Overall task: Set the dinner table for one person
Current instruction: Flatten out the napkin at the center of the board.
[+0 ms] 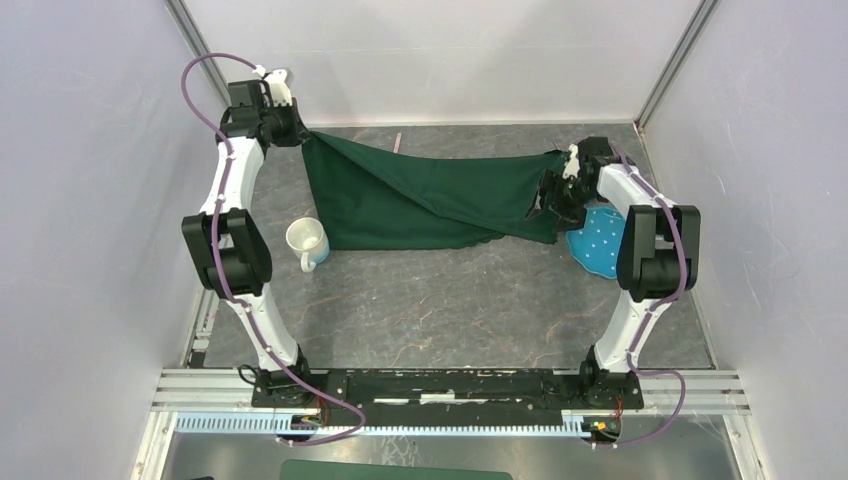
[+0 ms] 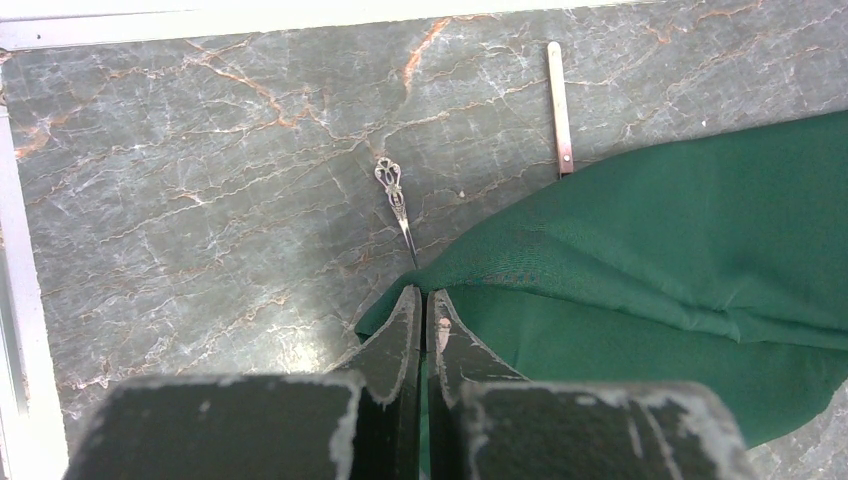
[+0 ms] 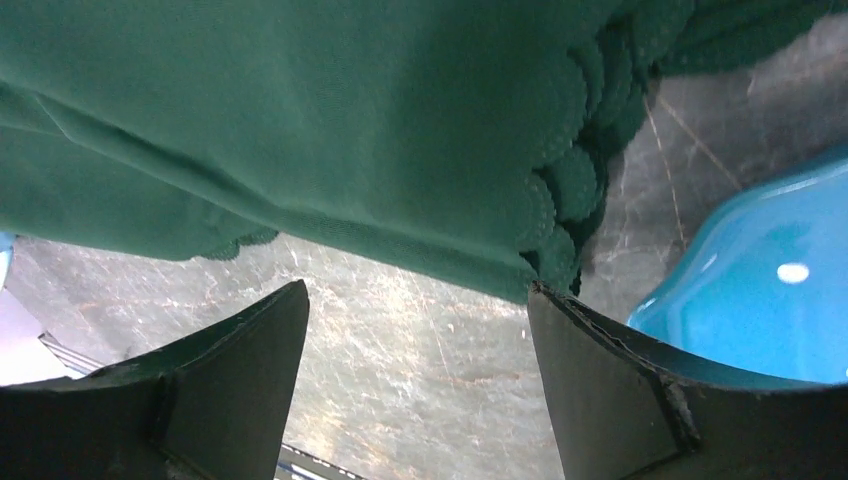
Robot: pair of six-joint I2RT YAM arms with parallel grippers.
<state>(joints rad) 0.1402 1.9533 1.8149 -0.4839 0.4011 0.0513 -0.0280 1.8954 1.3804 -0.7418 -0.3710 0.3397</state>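
1. Looking down from the top camera, I see the dark-grey surface with its pale and reddish veins. It fills the cell from the arm bases at the bottom of the frame to the back wall at the top.
2. A dark green cloth lies bunched and creased across the upper middle of that surface. Its scalloped hem shows in the right wrist view.
3. The left gripper sits at the cloth's upper left corner. Its fingers are pressed together, with the corner of the cloth pinched between them and drawn to a point.
4. The right gripper is at the cloth's right end. Its fingers stand wide apart, and the hem hangs just beyond the tips, brushing the finger at the right of the frame.
5. A white mug stands near the cloth's lower left corner.
6. A blue dotted plate lies at the right of the frame, partly hidden by the right arm.
7. In the left wrist view, an ornate-handled utensil and a pale flat handle lie on the bare stone. Each one runs down to the cloth's edge.
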